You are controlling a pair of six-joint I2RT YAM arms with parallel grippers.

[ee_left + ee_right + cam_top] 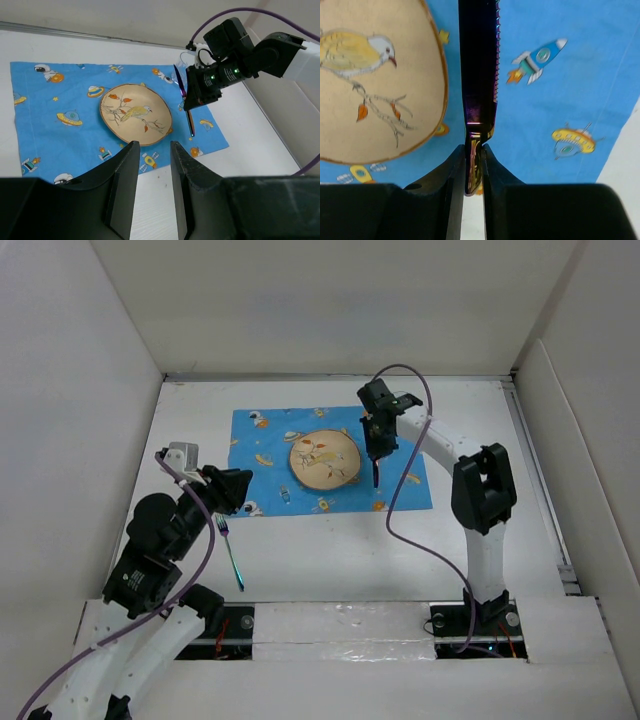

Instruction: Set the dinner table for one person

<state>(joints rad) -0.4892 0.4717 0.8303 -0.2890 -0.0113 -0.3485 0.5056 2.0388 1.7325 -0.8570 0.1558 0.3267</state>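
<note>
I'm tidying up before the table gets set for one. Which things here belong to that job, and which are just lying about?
Belong: large white table; blue space-print cloth mat; round tan plate painted with a bird; iridescent purple serrated knife, clamped in the right gripper; slim iridescent fork, lying on the table.
Lying about: nothing loose; only white wall panels and the arms' purple cables.

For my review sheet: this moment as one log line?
right gripper: knife held over mat beside plate | left gripper: open | fork: on table
</note>
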